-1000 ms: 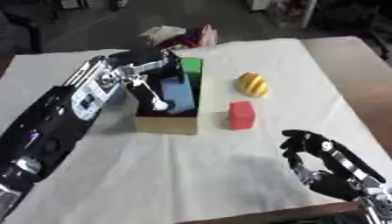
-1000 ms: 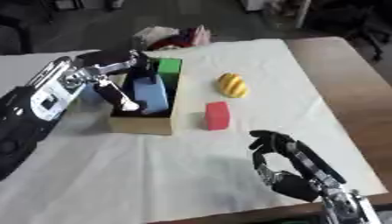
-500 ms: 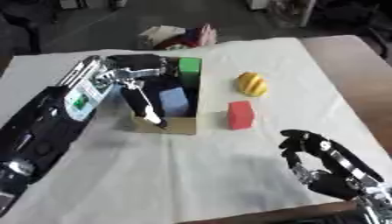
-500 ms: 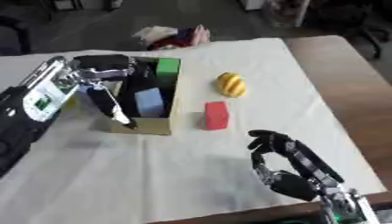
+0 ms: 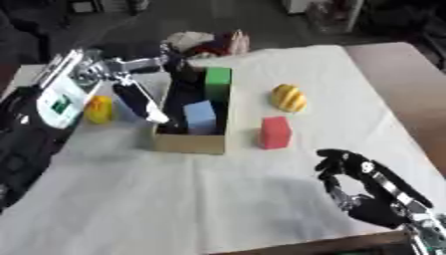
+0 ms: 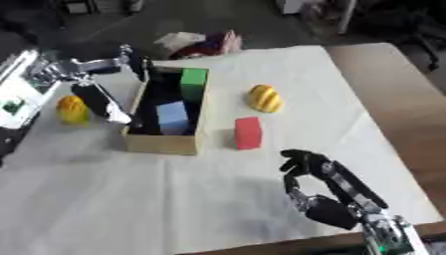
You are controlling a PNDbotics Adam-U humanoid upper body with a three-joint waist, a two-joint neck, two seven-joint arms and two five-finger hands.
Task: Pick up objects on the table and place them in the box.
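1. Left eye view shows the bench covered with a white cloth, seen slightly askew.
2. A shallow cardboard box sits left of centre on the cloth. Inside it lie a green block at the far end and a light blue block nearer the front wall.
3. The left hand hangs over the box's left wall, its fingers stretching toward the far end of the box, with nothing in them (the thumb points down toward the near left corner).
4. Just left of that hand, outside the box, a small yellow rounded object rests on the cloth.
5. A red block stands upright on the cloth just right of the box, apart from its wall.
6. Beyond the red block, further right, lies a yellow ridged object, oval in shape, well apart from the box.
7. The right hand hovers near the lower right corner, palm up, fingers loosely spread and bent upward, empty.
8. Beyond the far edge of the bench, behind the box, a heap of crumpled cloth in white, red and pink lies off the cloth cover.
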